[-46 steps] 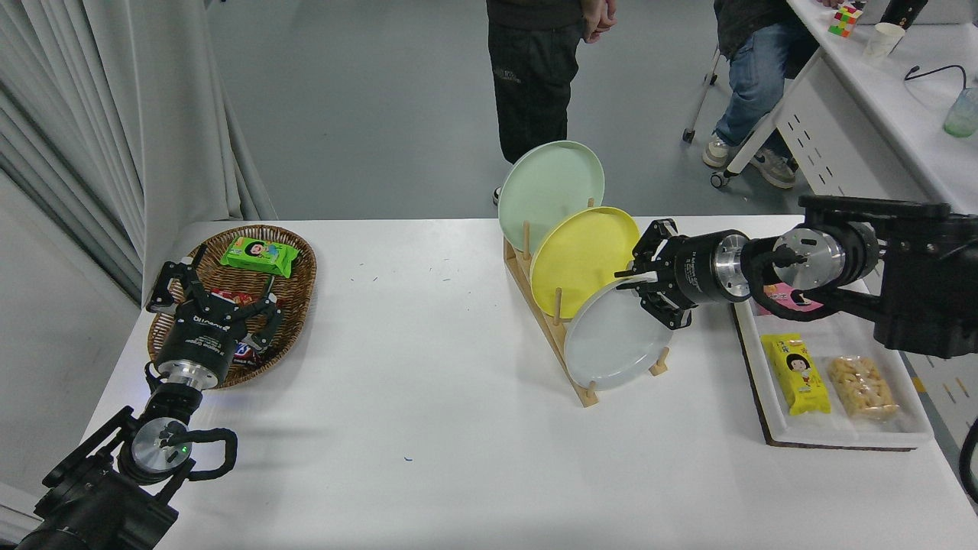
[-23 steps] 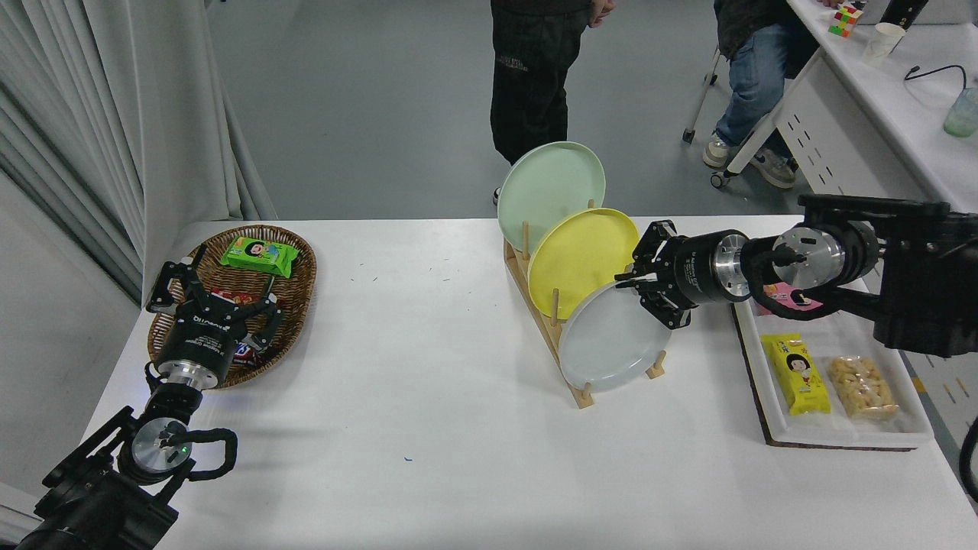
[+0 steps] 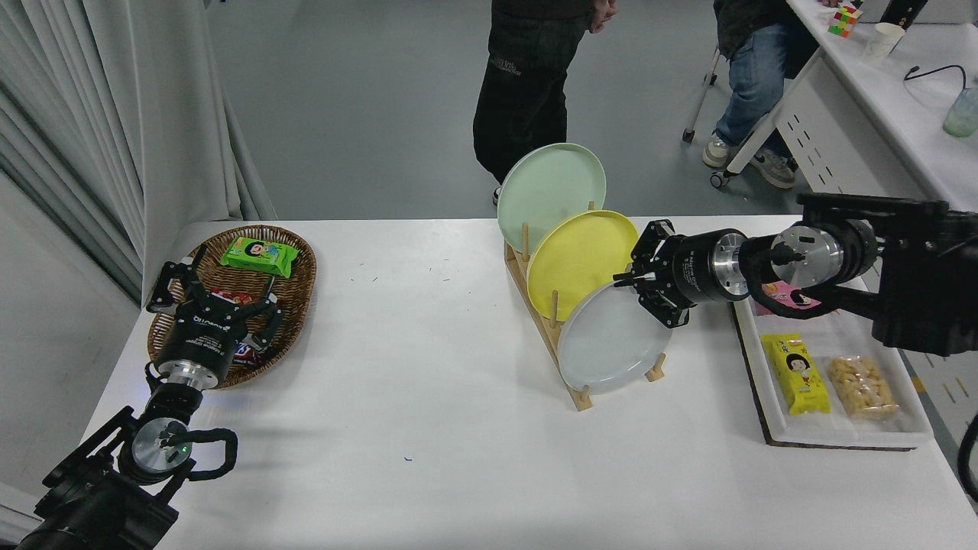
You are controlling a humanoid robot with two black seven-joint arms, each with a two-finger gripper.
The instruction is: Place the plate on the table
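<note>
Plate [image 3: 607,344] stands tilted in the wooden rack [image 3: 544,325] on the counter [image 3: 428,397], its upper right rim pinched by the closed right end effector [image 3: 638,284]. Left end effector [image 3: 218,302] hangs spread open over the wicker basket [image 3: 294,294].

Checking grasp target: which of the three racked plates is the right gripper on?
The grey plate, frontmost in the rack. The right gripper pinches its upper rim; yellow and green stand behind.
</note>
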